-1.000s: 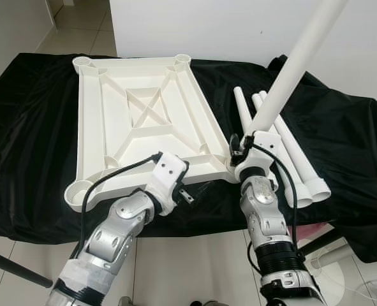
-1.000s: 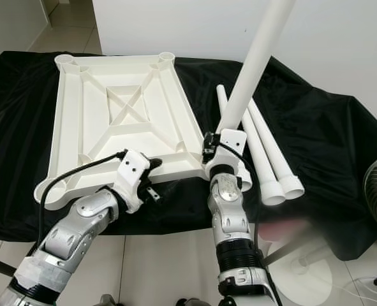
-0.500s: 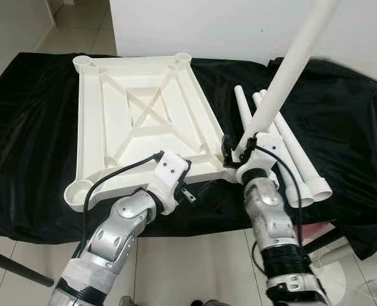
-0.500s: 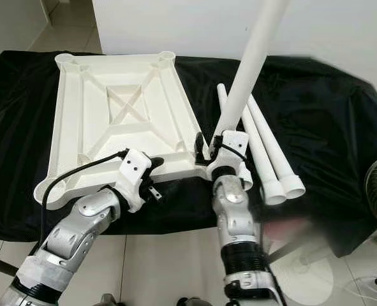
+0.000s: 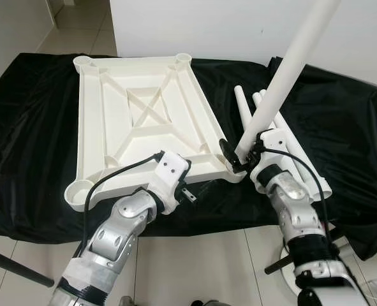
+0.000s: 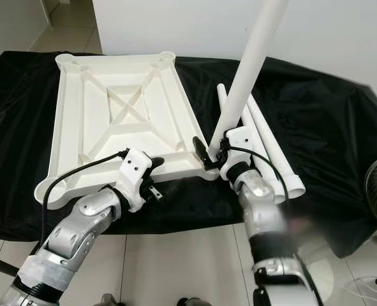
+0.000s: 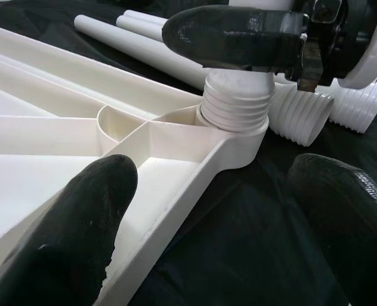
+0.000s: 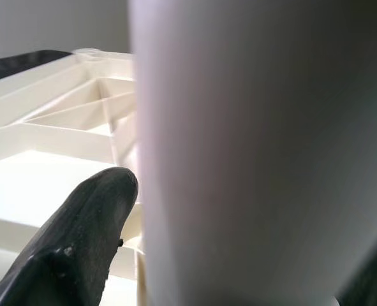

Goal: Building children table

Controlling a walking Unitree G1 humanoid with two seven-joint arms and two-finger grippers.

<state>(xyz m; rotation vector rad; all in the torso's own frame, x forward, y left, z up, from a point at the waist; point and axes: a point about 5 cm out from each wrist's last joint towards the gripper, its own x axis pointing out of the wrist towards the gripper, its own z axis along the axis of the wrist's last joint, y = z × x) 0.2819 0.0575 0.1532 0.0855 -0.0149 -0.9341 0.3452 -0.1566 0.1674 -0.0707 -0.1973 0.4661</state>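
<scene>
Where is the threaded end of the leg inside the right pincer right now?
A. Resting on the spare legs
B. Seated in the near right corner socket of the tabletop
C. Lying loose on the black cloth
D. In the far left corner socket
B: the left wrist view shows the leg's threads entering the corner socket of the upturned tabletop, with the right pincer open around the leg just above.
</scene>
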